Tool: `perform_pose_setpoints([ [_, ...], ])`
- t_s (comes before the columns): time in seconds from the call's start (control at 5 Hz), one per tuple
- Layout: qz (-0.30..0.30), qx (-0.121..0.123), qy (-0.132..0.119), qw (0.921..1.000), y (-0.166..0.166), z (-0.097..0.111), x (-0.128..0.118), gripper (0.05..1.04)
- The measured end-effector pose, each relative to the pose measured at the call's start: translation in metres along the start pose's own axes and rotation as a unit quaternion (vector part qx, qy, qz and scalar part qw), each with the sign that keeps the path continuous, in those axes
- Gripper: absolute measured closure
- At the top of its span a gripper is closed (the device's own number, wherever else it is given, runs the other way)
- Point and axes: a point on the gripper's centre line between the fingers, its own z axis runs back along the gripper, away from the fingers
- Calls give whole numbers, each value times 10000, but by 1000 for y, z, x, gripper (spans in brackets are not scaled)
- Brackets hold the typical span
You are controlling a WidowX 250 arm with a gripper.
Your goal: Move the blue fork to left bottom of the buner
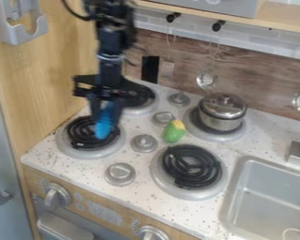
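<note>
The black gripper (107, 108) hangs down from the top of the camera view, over the left front burner (71, 151). It is shut on the blue fork (103, 126), which points downward over the right part of that burner's black coil. The fork's upper part is partly hidden between the fingers. Whether its lower end touches the coil, I cannot tell.
A lidded metal pot (222, 112) stands on the right back burner. A green and yellow toy (174, 131) lies between the burners, near several silver knobs (144, 143). The right front burner (191, 166) is bare, and a sink (270, 199) lies to the right.
</note>
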Motion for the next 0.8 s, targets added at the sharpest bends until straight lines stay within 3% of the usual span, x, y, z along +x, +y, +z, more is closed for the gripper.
perform_pose_setpoints([
  [0.2, 39, 194, 492, 9986, 24, -36, 4, 721],
  [0.4, -171, 287, 719, 9969, 29, -66, 13, 722],
  [0.8, -192, 195, 829, 9962, 22, -98, 38, 722],
])
